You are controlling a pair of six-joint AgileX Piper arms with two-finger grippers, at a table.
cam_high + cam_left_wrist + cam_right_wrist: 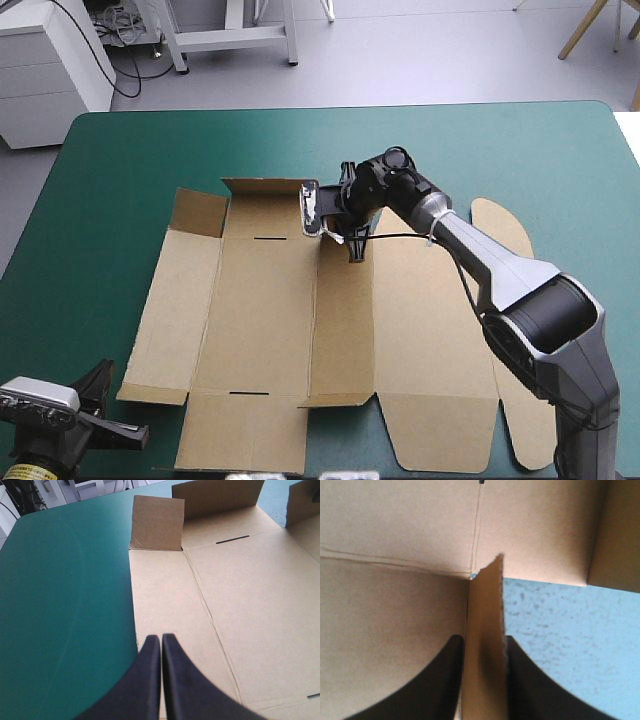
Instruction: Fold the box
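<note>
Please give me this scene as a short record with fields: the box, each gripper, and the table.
box: brown board sheet, mostly flat and open
flaps: those along its far edge stand up
left gripper: shut, holding nothing, over the box's near-left corner
right gripper: opening at the box, around an upright piece at its far edge
table: teal-green cover

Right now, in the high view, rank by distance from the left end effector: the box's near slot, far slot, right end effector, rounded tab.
1. Short dark near slot in the brown board box, front edge.
2. Short dark far slot, near the back.
3. Black-fingered right end effector, open around a raised flap.
4. Rounded brown tab, far right.
</note>
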